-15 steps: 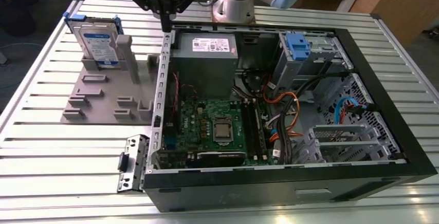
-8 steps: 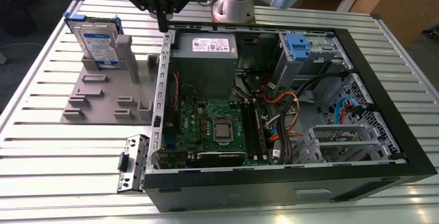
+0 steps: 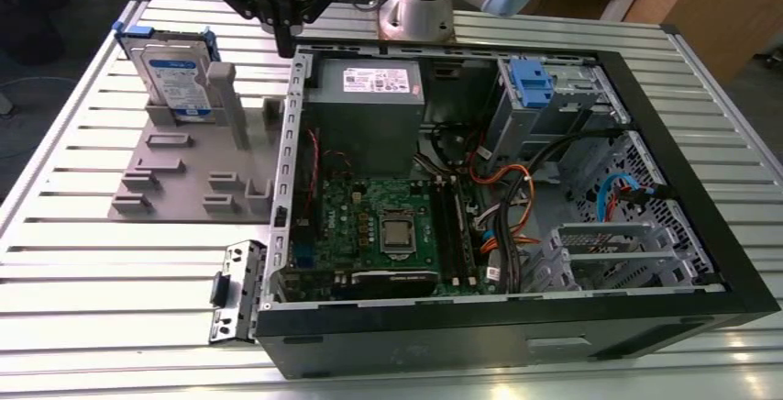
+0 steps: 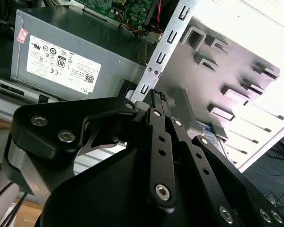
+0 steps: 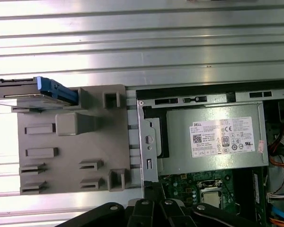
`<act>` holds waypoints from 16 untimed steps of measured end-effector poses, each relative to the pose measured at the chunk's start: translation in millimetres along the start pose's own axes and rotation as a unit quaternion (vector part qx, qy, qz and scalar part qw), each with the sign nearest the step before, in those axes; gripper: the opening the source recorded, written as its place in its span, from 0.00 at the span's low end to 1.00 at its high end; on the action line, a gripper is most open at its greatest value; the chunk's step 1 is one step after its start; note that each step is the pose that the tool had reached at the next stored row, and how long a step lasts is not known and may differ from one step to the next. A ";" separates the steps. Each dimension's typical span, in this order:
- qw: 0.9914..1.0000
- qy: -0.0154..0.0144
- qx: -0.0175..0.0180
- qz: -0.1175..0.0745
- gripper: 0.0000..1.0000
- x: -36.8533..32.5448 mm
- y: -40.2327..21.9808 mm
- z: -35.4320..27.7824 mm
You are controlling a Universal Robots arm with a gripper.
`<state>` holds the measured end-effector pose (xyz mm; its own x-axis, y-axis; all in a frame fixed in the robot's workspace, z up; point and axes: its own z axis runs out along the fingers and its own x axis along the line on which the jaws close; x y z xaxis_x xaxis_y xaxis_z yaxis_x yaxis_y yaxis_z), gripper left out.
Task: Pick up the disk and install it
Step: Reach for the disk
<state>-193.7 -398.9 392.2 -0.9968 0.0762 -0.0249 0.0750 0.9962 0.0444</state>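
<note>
One disk stood upright in the grey rack, at ten o'clock from the open computer case, its edge up, probably for easy grasping. At its two o'clock the gripper hovered empty, jaws pinched together.

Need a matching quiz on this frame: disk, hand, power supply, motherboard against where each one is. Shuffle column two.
1 disk
2 hand
3 power supply
4 motherboard

A green board lying flat inside the case
B upright in the grey holder, outside the case
C over the case's wall, holding nothing
D grey box with a white sticker, inside the case

Pairs: 1-B, 2-C, 3-D, 4-A
</note>
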 end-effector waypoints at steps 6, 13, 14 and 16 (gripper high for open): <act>1.000 0.000 0.000 0.000 0.10 4.0 -0.3 0.2; 1.000 0.000 0.000 0.000 0.10 8.0 -0.6 0.6; 1.000 0.000 0.000 0.000 0.10 8.5 -0.6 0.7; 1.000 0.000 0.000 0.000 0.10 9.4 -0.8 1.2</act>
<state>-203.1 -398.9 390.8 -0.9968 0.0762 -0.0248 0.0751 0.9962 0.0444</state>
